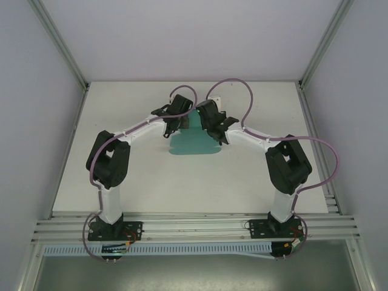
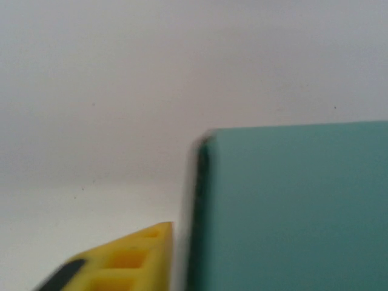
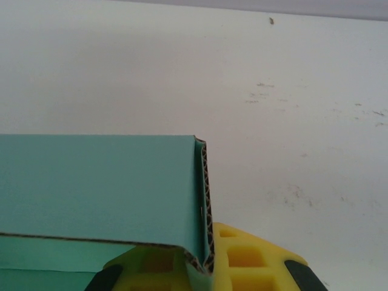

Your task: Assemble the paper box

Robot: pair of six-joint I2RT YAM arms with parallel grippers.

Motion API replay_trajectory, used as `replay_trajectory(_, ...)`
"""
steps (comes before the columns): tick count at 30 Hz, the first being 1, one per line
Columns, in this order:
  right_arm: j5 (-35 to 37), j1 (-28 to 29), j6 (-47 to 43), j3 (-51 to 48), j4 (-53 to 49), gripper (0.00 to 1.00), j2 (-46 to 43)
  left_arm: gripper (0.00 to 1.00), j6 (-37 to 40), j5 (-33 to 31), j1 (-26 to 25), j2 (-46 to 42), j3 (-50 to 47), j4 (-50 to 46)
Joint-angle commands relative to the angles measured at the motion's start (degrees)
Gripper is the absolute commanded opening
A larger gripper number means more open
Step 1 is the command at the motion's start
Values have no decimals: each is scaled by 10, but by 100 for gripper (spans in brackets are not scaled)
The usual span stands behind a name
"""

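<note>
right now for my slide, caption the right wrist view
Folded corrugated edge of the teal paper box pinched in the right gripper, white table behind.

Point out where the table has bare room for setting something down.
Widest free patch: the table between the paper box and the arm bases. Also bare: the far-left and far-right corners. Crowded: the far middle, where the left gripper and right gripper meet at the box.
</note>
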Motion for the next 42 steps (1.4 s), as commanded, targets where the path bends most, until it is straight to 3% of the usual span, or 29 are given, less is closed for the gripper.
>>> replay_trajectory(1,13,-17,-12,-5,17,0,-16,46,57,99,27,-58,-57,29)
replay_trajectory(6,-59,-19,-44,-4,16,0,-4,68,68,192,27,-119,-87,70)
replay_trajectory(8,-100,-24,-65,-4,14,0,1,93,67,220,27,-142,-96,75)
replay_trajectory(10,-142,-30,-89,-6,12,0,4,99,64,239,28,-159,-101,77)
replay_trajectory(16,-171,-53,-114,-2,-23,0,-8,98,48,234,39,-176,-114,53)
replay_trajectory(24,-188,-60,-71,-26,10,0,-18,96,28,321,63,-171,-182,102)
replay_trajectory(29,-172,-47,-55,-43,30,0,-9,77,-7,326,85,-107,-169,126)
replay_trajectory(34,-146,-44,-46,-51,37,0,-10,47,0,322,87,-75,-158,131)
replay_trajectory(39,-145,-45,-44,-57,45,0,-6,42,4,338,88,-56,-159,136)
replay_trajectory(42,-128,-44,-40,-57,43,0,-2,49,10,367,88,-71,-173,153)
